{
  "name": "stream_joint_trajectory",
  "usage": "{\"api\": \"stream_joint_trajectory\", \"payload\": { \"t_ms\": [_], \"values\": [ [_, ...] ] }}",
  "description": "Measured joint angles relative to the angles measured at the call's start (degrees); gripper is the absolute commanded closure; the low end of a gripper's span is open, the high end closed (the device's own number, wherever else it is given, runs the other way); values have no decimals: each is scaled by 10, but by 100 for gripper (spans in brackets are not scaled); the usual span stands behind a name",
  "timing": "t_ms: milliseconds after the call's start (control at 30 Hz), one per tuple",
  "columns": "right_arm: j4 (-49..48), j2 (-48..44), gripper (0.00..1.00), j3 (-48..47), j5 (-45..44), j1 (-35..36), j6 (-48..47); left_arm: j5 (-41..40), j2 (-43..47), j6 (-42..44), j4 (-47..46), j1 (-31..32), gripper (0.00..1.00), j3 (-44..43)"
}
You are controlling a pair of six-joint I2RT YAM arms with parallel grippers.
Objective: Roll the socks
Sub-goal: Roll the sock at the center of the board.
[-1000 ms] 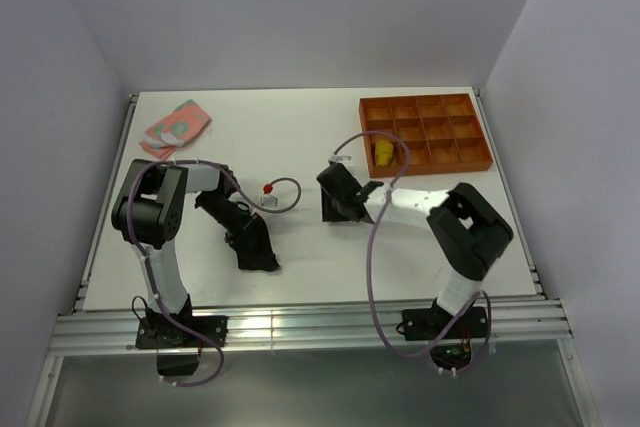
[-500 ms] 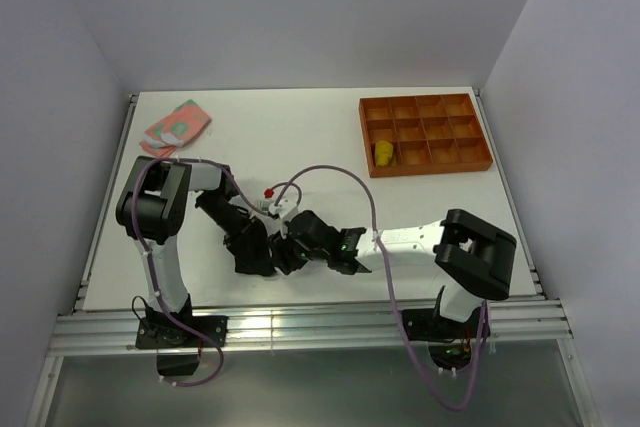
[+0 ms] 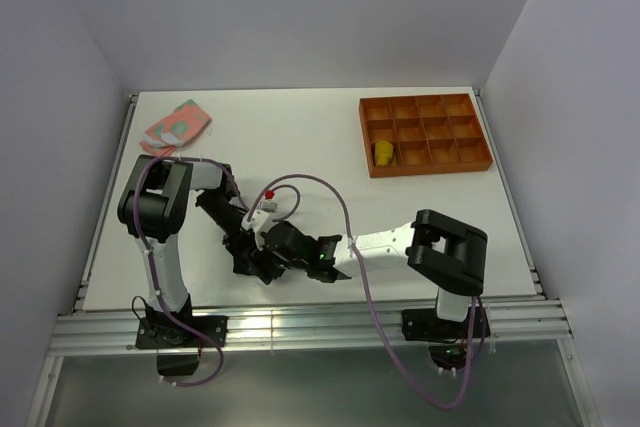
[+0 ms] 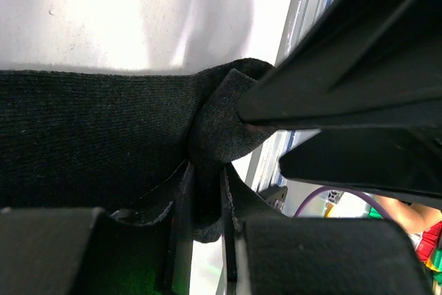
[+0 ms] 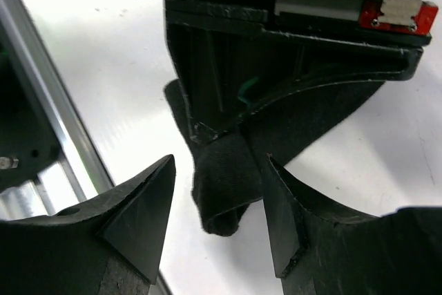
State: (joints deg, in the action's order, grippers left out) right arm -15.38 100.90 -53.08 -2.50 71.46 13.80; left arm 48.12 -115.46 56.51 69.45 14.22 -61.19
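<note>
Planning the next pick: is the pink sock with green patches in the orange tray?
No, the pink sock lies on the table at its far left corner, well apart from the orange tray.

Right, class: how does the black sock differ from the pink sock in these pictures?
Colour: the black sock is plain; the pink sock has green patches. Place: the black sock lies near the front edge; the pink sock sits at the far left corner. State: the black sock is bunched and pinched by the left end effector; the pink sock lies untouched. Both are fabric on the white table.
</note>
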Motion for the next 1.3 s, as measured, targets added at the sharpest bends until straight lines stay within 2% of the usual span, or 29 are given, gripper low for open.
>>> {"api": "stream_joint_trajectory", "payload": {
  "t_ms": [400, 500, 533, 633, 733, 867, 1100, 1300],
  "values": [
    [-12, 35, 46, -3, 2, 5, -14, 0, -6, 0, 4, 0, 100, -4],
    [-15, 54, 58, -3, 4, 7, -15, 0, -6, 0, 5, 0, 100, -5],
    [-17, 56, 70, -3, 3, 7, -15, 0, -6, 0, 5, 0, 100, -5],
    [-20, 56, 87, -3, 1, 7, -13, 0, -6, 0, 6, 0, 100, -7],
    [-21, 56, 93, -3, -6, 8, -6, -1, -6, -3, 7, 0, 100, -10],
    [-20, 56, 96, -3, -19, 9, 0, -4, 1, -36, -6, 0, 98, -12],
    [-23, 56, 96, -3, -76, 9, -2, -28, 77, -141, -74, 1, 77, -20],
    [-9, 56, 97, -7, -87, 12, -4, -51, 105, -204, -119, -11, 70, -37]
  ]
}}
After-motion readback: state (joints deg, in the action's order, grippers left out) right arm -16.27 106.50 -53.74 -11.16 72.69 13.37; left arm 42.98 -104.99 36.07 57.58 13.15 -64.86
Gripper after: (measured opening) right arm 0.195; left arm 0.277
